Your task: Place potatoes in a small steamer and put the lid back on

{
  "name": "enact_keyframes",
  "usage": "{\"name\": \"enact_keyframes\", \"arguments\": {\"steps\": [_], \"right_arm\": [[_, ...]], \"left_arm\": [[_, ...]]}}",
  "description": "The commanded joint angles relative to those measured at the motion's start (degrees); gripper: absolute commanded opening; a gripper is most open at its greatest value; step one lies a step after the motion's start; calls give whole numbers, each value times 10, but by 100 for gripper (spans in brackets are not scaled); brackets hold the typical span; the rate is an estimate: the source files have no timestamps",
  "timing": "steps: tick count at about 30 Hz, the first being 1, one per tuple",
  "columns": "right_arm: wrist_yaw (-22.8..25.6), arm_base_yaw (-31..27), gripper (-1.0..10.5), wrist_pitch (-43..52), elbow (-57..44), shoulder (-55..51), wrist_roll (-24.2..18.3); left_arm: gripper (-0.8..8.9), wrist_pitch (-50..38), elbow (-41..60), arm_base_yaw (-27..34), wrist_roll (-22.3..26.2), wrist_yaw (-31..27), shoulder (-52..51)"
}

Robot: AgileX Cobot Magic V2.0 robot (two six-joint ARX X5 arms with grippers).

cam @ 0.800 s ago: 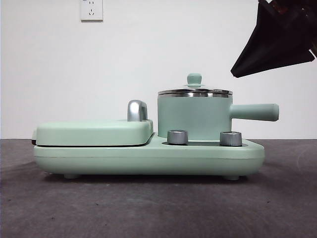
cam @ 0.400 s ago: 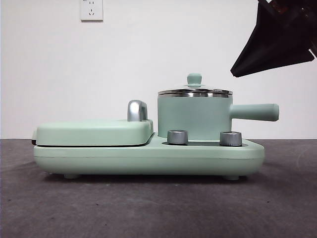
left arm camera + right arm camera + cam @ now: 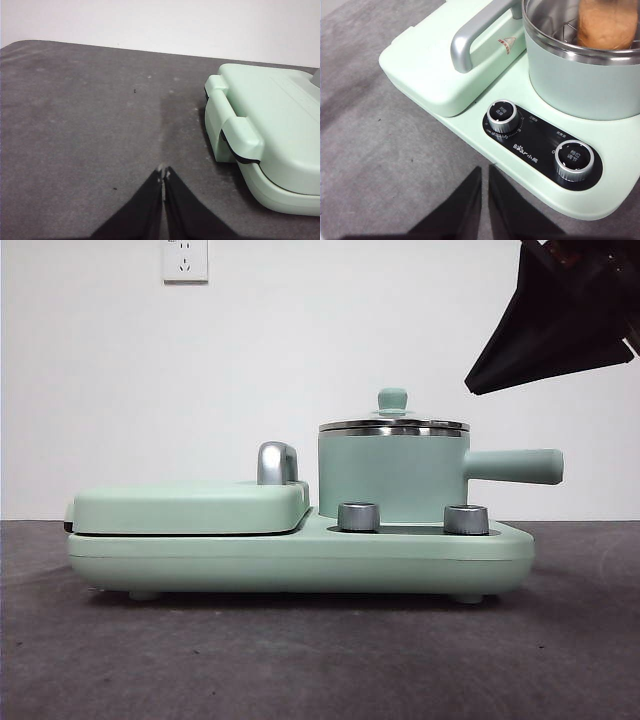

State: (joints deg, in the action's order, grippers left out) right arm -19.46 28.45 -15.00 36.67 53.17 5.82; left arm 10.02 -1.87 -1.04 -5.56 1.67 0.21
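The small steamer (image 3: 392,476) stands on the right of a mint-green appliance, its handle (image 3: 515,466) pointing right. The lid (image 3: 393,424) sits on its rim, knob (image 3: 392,399) up. In the right wrist view the potato (image 3: 607,22) lies inside the steamer (image 3: 580,82). My right gripper (image 3: 484,173) is shut and empty, above the table in front of the control knobs; it shows as a black shape (image 3: 560,320) at the front view's top right. My left gripper (image 3: 163,173) is shut and empty over bare table, beside the appliance's griddle end.
The closed griddle cover (image 3: 190,506) with a chrome handle (image 3: 276,462) fills the appliance's left half. Two steel knobs (image 3: 359,516) (image 3: 466,519) sit on the base front. The griddle end (image 3: 265,145) shows in the left wrist view. A dark grey mat (image 3: 300,660) covers the table.
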Motion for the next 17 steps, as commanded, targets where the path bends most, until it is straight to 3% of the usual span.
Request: {"name": "enact_keyframes", "arguments": {"steps": [1, 6, 8, 9, 17], "right_arm": [[0, 3, 20, 5, 8, 3, 2], [0, 3, 20, 5, 8, 3, 2], [0, 2, 20, -1, 8, -7, -13], [8, -2, 20, -4, 8, -15, -40], [121, -84, 20, 105, -96, -163, -124]], "left_arm": [[6, -7, 12, 0, 3, 0, 0], [6, -7, 12, 0, 3, 0, 0], [6, -7, 12, 0, 3, 0, 0], [6, -7, 12, 0, 3, 0, 0], [6, -7, 12, 0, 3, 0, 0]]}}
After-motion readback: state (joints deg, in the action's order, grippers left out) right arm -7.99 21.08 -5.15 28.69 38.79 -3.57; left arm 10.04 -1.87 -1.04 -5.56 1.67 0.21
